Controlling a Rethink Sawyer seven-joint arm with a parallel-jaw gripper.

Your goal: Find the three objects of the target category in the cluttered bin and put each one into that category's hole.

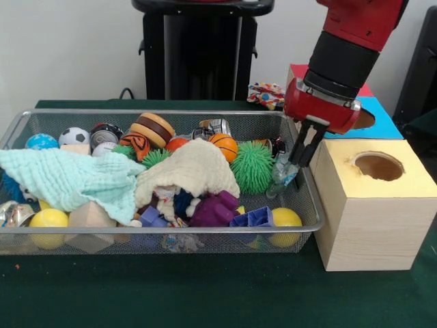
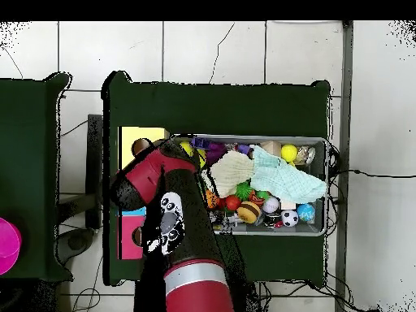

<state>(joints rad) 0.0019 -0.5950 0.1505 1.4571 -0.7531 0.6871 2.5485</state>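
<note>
Pincer (image 1: 298,166) at the bin's (image 1: 314,205) end wall nearest the boxes, clenched on a small clear bottle (image 1: 282,175) that leans at a slant, just inside the mesh. The yellow box's hole (image 1: 378,166) lies beyond that wall, sideways from the bottle. Overhead view: the arm (image 2: 162,195) hides pincer and bottle; hole (image 2: 140,147) is partly visible.

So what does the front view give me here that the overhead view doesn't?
Only the front view shows the gripper, down at the bin's end beside the yellow-topped box, apparently shut on a clear crinkly object. Only the overhead view shows a pink object on a neighbouring table; there the arm hides the gripper. Both show the mesh bin, the mint cloth and the cream cloth.
</note>
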